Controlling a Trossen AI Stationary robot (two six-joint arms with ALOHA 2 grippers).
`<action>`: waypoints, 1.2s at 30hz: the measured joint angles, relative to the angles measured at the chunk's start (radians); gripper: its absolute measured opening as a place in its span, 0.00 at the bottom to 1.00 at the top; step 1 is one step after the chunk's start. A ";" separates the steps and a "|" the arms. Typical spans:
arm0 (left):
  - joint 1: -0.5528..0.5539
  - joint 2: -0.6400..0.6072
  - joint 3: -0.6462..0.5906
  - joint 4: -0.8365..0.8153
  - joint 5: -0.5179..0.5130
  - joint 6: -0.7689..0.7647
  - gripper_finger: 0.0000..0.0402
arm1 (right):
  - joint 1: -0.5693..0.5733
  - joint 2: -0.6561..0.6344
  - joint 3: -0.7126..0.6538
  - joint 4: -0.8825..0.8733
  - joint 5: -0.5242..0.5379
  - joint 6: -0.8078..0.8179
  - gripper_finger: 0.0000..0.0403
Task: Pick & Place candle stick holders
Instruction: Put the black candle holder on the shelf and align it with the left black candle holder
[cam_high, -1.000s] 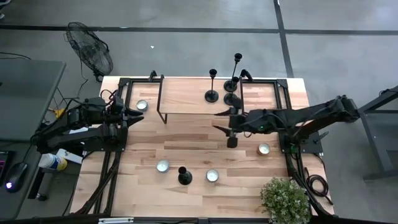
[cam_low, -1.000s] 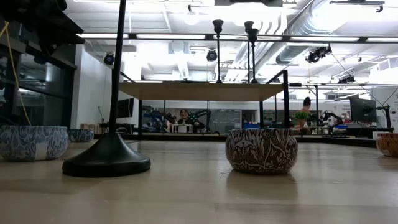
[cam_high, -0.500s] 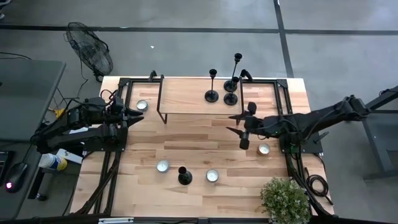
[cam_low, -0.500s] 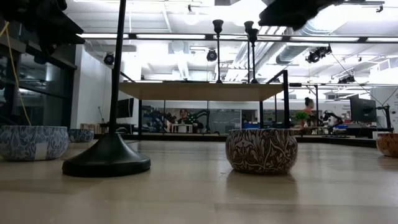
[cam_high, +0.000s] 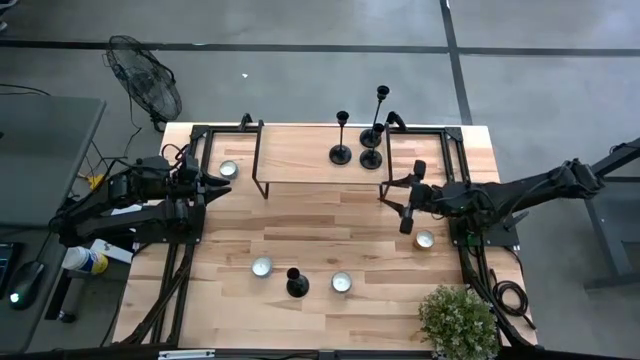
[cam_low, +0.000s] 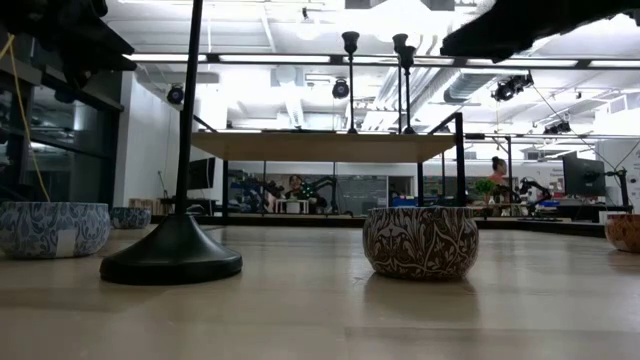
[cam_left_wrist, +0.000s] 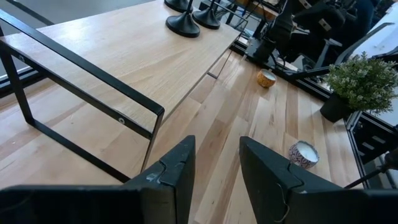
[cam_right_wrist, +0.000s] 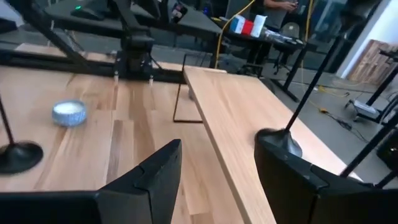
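The right pincer (cam_high: 392, 199) has drawn back toward its own side of the table over the last second, away from the raised wooden shelf (cam_high: 300, 160); its jaws stand wide apart and carry nothing. I judge that a placement has just ended and the arm is clearing for the next pick. Three candle stick holders (cam_high: 371, 158) stand upright on the shelf just beyond the pincer, close together, of unequal height. A fourth holder (cam_high: 296, 285) stands alone on the table, well to the pincer's near side, between two small patterned bowls (cam_high: 262, 267); it appears to be the remaining item. The holders are matte black metal: round flared base, thin stem, small top cup. The shelf is pale wood on a thin black frame; the table (cam_high: 300, 230) is light planked wood. The left pincer (cam_left_wrist: 214, 165) waits at its own edge, partly open and empty.
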 joint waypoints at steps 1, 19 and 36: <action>0.000 0.000 0.000 0.000 0.000 0.000 0.30 | -0.006 -0.015 -0.008 -0.003 -0.016 -0.007 0.48; 0.000 0.000 0.000 0.000 0.000 0.000 0.30 | -0.046 -0.131 -0.094 -0.035 -0.053 0.024 0.48; 0.000 0.000 0.000 -0.007 -0.124 0.023 0.30 | -0.044 -0.131 -0.094 -0.033 0.027 0.082 0.48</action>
